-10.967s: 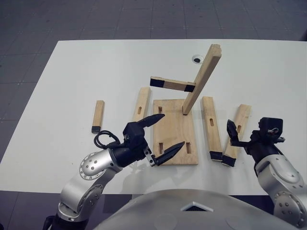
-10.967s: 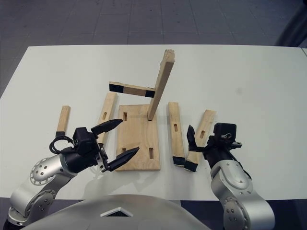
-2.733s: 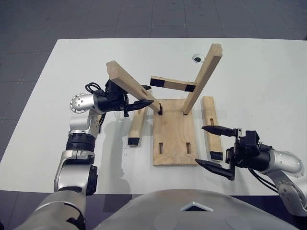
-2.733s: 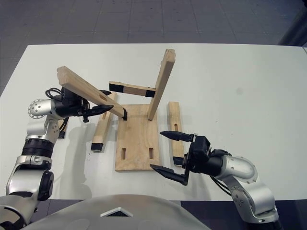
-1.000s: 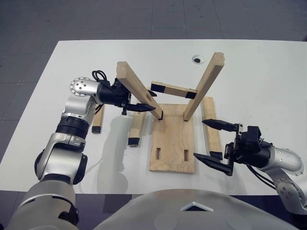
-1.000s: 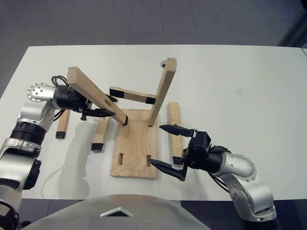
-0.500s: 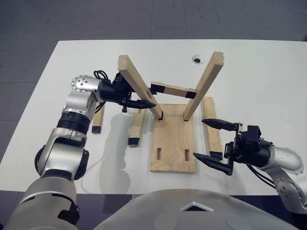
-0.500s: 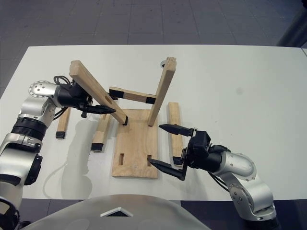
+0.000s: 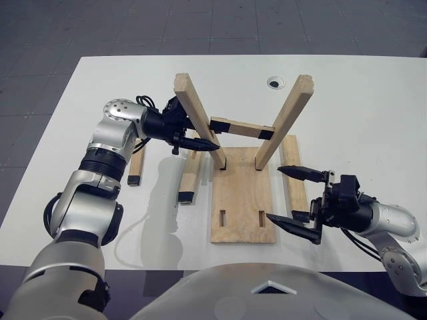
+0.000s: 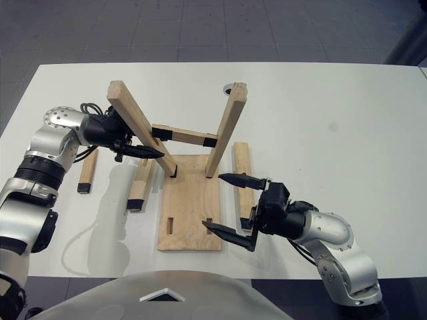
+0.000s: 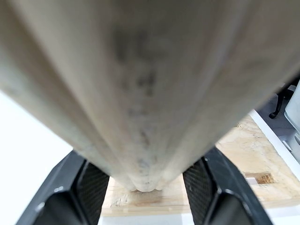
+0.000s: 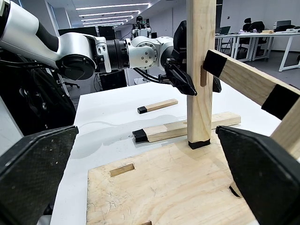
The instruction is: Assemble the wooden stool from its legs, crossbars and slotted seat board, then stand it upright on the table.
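The left gripper (image 9: 200, 139) is clamped on the far-left leg (image 9: 192, 105), which stands tilted with its foot in the far-left slot of the seat board (image 9: 241, 208). A crossbar (image 9: 241, 127) spans from it to the far-right leg (image 9: 288, 110). The right gripper (image 9: 274, 193) hovers wide open and empty at the board's near-right edge. 2 loose legs (image 9: 190, 177) (image 9: 291, 179) and 1 short crossbar (image 9: 136, 163) lie on the table (image 9: 367, 107).

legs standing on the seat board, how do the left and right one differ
The left leg is clamped by the left gripper; the right leg stands ungripped. The left leg sits at the seat board's far left corner, the right leg at its far right. Both are pale wood, black end down, with the crossbar between them.
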You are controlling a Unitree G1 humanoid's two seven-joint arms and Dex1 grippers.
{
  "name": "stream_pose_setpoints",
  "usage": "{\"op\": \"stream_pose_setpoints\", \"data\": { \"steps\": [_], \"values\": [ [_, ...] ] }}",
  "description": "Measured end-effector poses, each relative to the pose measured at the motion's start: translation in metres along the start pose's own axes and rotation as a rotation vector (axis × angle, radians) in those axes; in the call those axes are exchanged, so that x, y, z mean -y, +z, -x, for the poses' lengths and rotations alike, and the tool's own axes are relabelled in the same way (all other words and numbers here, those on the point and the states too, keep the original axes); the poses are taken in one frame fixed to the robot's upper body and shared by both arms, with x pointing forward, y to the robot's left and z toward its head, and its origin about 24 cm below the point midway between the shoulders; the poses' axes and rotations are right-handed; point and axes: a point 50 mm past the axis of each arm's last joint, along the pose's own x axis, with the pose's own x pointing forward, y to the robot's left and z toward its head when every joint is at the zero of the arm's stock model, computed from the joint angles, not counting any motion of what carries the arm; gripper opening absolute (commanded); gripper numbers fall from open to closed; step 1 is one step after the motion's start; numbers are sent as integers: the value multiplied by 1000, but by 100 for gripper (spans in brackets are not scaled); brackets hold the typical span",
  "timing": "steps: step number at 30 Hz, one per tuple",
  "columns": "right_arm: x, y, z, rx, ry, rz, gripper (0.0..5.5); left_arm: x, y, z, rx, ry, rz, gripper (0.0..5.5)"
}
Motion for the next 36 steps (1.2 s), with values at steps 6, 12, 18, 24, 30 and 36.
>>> {"op": "stream_pose_setpoints", "data": {
  "steps": [6, 12, 18, 24, 30, 36],
  "values": [
    [3, 4, -2, 28, -66, 13, 550, 1, -1, 0, 2, 2, -41, 205],
    [-2, 25, -15, 102, -216, 43, 478, 2, -3, 0, 7, 3, -65, 205],
    [-47, 38, -67, 241, -250, -100, 347, 3, -4, 1, 15, 6, -65, 205],
    [-55, 42, -95, 250, -442, -26, 266, 4, -4, 1, 17, 6, -64, 205],
    [-40, 43, -91, 177, -703, 72, 266, 4, -5, 1, 22, 7, -62, 205],
    [-5, 50, -135, 130, -847, 101, 266, 4, -5, 1, 23, 8, -64, 205]
  ]
}}
